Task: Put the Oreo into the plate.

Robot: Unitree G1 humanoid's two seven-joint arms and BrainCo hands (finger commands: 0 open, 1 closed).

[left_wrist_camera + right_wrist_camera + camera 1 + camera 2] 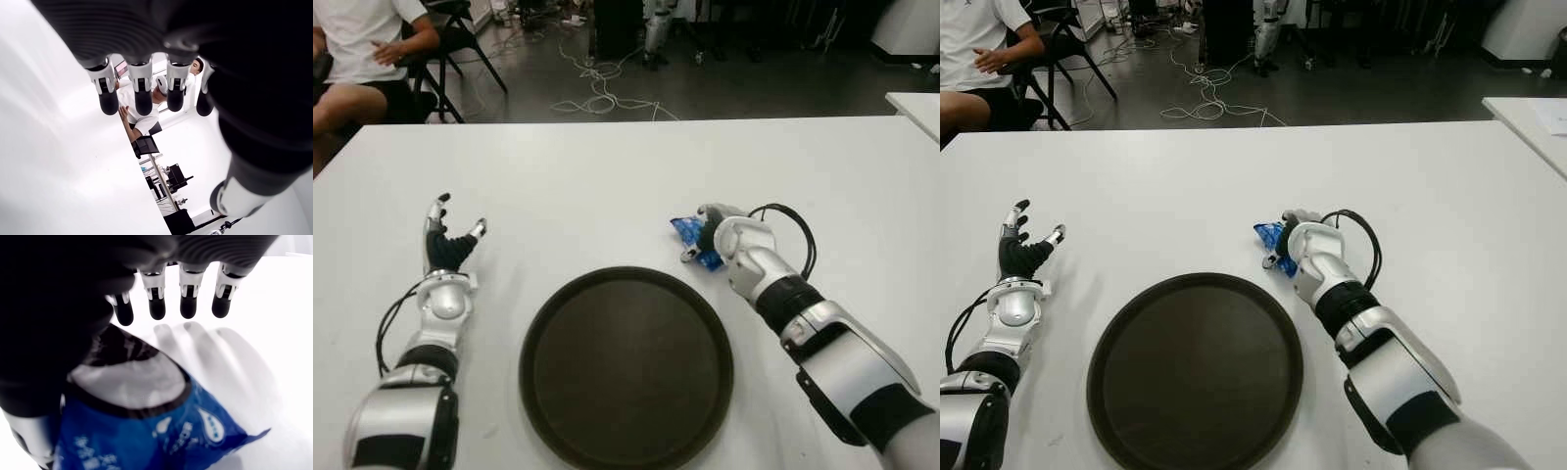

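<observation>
The task had barely begun: the blue Oreo packet (688, 233) lay on the white bench (607, 176), just beyond the far right rim of the dark round plate (626, 364), which held nothing. The right robot hand (717, 238) was over the packet, fingers (188, 304) extended above it and thumb beside it, not visibly clamped. Grasping, carrying and setting down remained. The left robot hand (448, 245), released and spread, showed left of the plate.

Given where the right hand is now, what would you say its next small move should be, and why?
Probably close the right hand on the Oreo packet: its fingers are extended above the packet, not gripping, and the packet lies on the table outside the plate.
</observation>
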